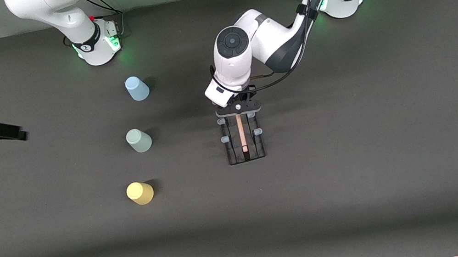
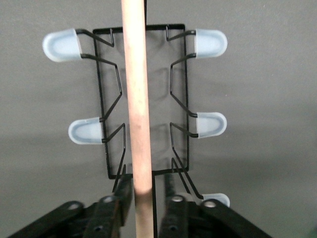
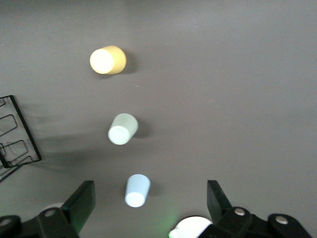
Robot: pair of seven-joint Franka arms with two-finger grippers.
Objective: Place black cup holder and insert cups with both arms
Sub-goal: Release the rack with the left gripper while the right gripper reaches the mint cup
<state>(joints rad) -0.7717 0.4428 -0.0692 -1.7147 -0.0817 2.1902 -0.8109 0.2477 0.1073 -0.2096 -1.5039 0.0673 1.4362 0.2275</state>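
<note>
While my left gripper (image 2: 147, 210) sits at the rod with its fingers parted a bit, the holder (image 1: 243, 140) stands mid-table. Next, my wide-open, empty right gripper (image 3: 151, 203) must grab a cup (image 1: 137, 88).

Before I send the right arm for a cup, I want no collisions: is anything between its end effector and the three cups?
Nothing visible: only bare table between the right end effector and the cups.

the tabletop (image 1: 357, 172) is dark grey. the cup holder (image 1: 244, 142) is black wire with a light wood handle and pale see-through caps. one cup is light blue (image 1: 137, 88), one pale green (image 1: 139, 140), one yellow (image 1: 140, 193). the arms are white with black bands.
</note>
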